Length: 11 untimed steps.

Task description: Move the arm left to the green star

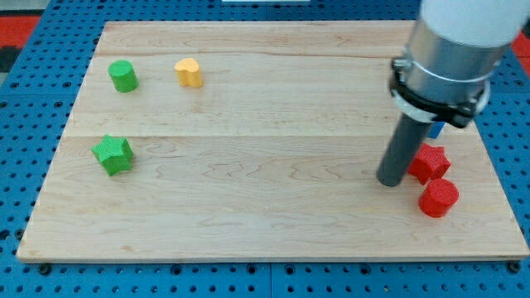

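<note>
Your arm ends in a bare dark rod with no claw to open or shut; my tip point(389, 182) rests on the pale wooden board point(265, 223) at the view's right. Going left to right, you see a ridged green star block point(113, 154) far left, well apart from my tip, a green cylinder block point(123, 75) above it, then a yellow heart-like block point(189, 72). Just right of my tip sit a red star block point(431, 162) and a red cylinder block point(437, 198).

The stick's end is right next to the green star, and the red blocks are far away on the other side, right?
No. The camera view shows my tip beside the red star and red cylinder, at the view's right. The green star is far away on the other side.
</note>
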Each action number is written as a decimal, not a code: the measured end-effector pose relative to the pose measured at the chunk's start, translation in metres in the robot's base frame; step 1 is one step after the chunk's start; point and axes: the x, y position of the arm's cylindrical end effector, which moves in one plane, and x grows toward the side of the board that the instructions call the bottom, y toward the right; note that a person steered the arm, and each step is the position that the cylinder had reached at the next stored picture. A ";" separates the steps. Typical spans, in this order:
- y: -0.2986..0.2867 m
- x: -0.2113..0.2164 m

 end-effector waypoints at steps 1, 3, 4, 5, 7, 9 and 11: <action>-0.047 -0.014; -0.142 -0.053; -0.185 -0.068; -0.226 -0.080; -0.306 -0.103; -0.382 -0.113; -0.408 -0.016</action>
